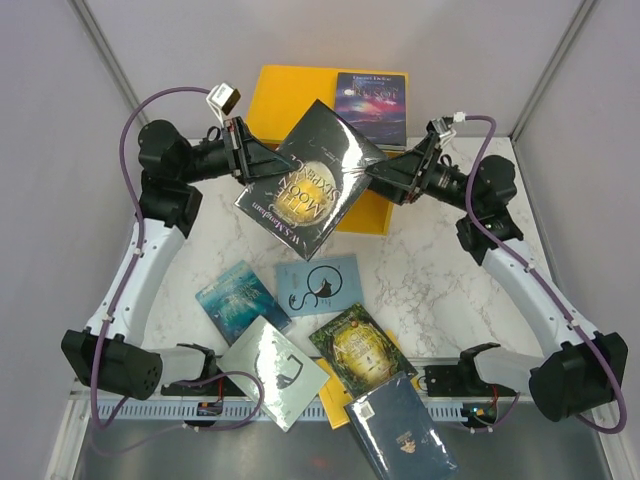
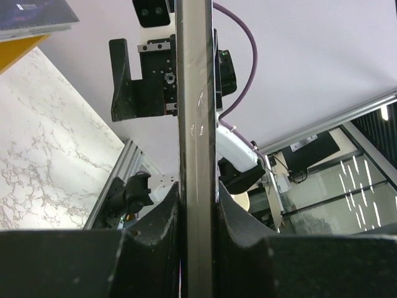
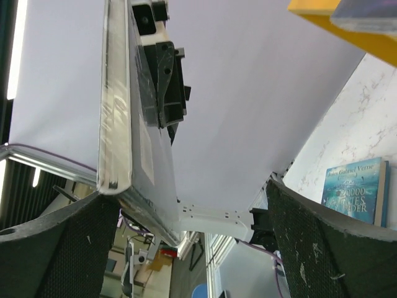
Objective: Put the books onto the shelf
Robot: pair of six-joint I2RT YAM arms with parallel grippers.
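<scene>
Gloss made the black book (image 1: 310, 175) look slick; fairly thick and stiff, I judged. It hung tilted above the table (image 1: 430, 270) before the shelf (image 1: 290, 95), my left gripper (image 1: 248, 160) pinching one edge, my right gripper (image 1: 378, 178) spread wide around the opposite edge. A deeper hold would have suited it.

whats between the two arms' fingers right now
The black book, clamped in the left fingers; its far edge sits between the open right fingers. Top view shows it spanning both.
</scene>
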